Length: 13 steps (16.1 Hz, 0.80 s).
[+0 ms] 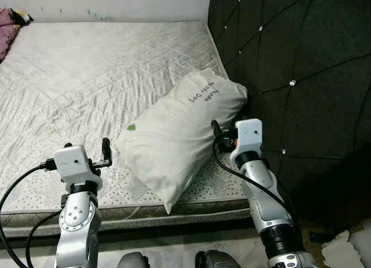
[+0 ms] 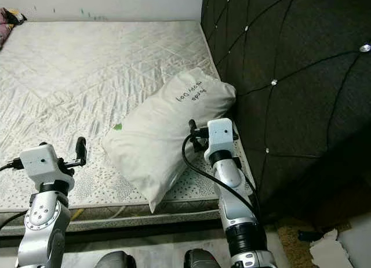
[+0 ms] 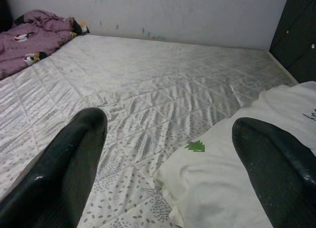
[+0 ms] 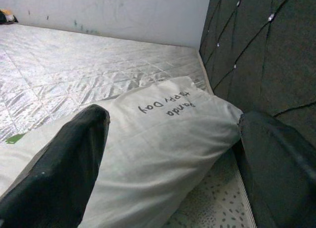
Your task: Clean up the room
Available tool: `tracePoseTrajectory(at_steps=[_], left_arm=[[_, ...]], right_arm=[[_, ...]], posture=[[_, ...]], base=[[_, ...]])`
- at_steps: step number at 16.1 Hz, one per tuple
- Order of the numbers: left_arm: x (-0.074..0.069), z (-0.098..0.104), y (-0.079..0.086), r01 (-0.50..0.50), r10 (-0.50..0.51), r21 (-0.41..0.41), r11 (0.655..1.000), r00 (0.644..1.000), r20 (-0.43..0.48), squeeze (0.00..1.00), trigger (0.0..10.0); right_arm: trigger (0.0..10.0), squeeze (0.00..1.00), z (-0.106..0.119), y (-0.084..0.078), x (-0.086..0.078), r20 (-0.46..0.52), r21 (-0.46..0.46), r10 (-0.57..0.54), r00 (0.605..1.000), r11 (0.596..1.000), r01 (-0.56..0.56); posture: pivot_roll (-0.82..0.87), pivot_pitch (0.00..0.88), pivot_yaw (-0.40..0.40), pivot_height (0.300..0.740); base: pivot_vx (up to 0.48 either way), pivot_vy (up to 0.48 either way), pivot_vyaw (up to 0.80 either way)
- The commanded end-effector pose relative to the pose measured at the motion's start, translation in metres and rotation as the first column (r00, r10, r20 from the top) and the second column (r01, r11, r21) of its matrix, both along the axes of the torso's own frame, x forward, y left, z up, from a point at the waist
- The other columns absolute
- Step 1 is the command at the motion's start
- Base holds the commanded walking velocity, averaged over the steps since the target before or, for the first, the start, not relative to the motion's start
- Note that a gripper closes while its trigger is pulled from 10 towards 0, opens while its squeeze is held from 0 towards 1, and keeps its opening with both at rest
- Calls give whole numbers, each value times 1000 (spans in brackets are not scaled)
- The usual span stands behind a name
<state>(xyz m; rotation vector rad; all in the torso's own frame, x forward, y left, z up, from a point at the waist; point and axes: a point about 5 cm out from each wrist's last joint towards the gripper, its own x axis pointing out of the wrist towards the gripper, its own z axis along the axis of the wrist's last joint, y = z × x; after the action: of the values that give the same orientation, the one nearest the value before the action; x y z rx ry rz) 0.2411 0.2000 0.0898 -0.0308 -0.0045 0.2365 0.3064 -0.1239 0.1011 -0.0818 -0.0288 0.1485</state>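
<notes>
A white pillow [image 1: 179,131] with handwriting and a small green tree mark lies askew on the bare quilted mattress [image 1: 87,71]. One end leans by the dark headboard, and a corner hangs over the mattress's front edge. My right gripper [image 4: 173,117] is open at the pillow's headboard-side edge, one finger over the pillow and the other beside the headboard. My left gripper [image 3: 168,124] is open, well above the mattress's front edge just left of the pillow, holding nothing. Its fingers [image 1: 106,147] point forward.
A dark tufted headboard [image 1: 301,65] walls off the right side. A purple crumpled blanket [image 3: 34,38] lies at the mattress's far left corner by the white wall. White paper scraps [image 1: 342,247] lie on the floor at lower right.
</notes>
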Motion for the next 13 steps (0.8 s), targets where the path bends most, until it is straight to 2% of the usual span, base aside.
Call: tracePoseTrajectory(at_steps=[1, 11, 13], left_arm=[[0, 3, 0, 5, -5, -1, 1000, 1000, 3, 0, 10000], [-1, 1, -3, 6, -6, -16, 1000, 1000, -5, 0, 10000], [-1, 0, -2, -6, 6, -21, 1000, 1000, -7, 0, 10000]], right_arm=[[10000, 0, 5, 1, -1, 20, 4, 9, 1000, 1000, -9], [10000, 0, 3, 3, -2, 3, 2, 58, 998, 998, -58], [10000, 0, 2, 5, -2, -3, 3, 67, 998, 998, -67]], posture=[[73, 96, 4, 736], [69, 96, -4, 606], [69, 95, -4, 601]], base=[[0, 0, 0], [0, 0, 0], [0, 0, 0]])
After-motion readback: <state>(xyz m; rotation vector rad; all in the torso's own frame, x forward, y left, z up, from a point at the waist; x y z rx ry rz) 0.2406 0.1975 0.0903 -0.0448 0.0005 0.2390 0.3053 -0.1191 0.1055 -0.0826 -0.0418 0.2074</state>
